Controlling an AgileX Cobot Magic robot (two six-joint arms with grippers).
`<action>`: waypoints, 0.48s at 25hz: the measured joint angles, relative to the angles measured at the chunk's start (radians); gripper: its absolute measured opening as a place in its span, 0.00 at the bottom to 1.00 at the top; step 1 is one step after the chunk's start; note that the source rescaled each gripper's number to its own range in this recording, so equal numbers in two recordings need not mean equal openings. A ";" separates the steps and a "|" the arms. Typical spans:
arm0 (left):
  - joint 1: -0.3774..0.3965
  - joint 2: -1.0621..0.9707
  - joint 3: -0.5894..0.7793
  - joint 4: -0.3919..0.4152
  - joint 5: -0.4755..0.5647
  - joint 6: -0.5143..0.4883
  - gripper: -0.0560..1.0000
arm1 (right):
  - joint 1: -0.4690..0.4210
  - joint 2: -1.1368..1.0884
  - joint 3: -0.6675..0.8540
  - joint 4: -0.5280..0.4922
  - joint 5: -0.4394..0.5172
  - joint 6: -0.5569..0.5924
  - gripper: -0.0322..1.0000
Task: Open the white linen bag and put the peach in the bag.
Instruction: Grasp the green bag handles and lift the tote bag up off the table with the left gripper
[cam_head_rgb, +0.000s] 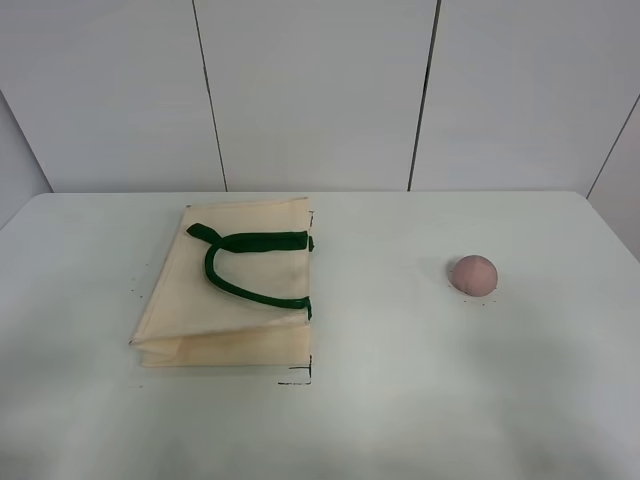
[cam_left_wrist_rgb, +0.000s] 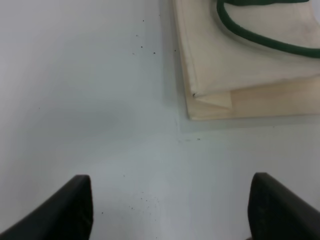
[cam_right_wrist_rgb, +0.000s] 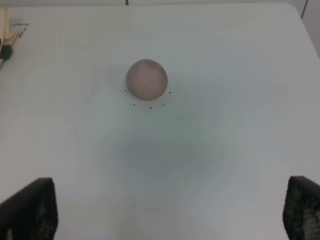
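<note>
The white linen bag (cam_head_rgb: 235, 290) lies flat and folded on the left half of the table, its dark green handles (cam_head_rgb: 250, 262) on top. Its near corner shows in the left wrist view (cam_left_wrist_rgb: 240, 65). The peach (cam_head_rgb: 473, 274) sits alone on the right half and shows in the right wrist view (cam_right_wrist_rgb: 146, 79). Neither arm shows in the exterior high view. My left gripper (cam_left_wrist_rgb: 170, 210) is open and empty, short of the bag's corner. My right gripper (cam_right_wrist_rgb: 170, 212) is open and empty, well short of the peach.
The white table (cam_head_rgb: 400, 400) carries small black corner marks beside the bag (cam_head_rgb: 300, 378) and dots around the peach. A white panelled wall (cam_head_rgb: 320, 90) stands behind the table's far edge.
</note>
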 joint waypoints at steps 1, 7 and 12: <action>0.000 0.000 0.000 0.000 0.000 0.000 0.98 | 0.000 0.000 0.000 0.000 0.000 0.000 1.00; 0.000 0.000 0.000 0.000 0.000 0.000 0.98 | 0.000 0.000 0.000 0.000 0.000 0.000 1.00; 0.000 0.033 -0.034 0.000 0.004 0.000 0.98 | 0.000 0.000 0.000 0.000 0.000 0.000 1.00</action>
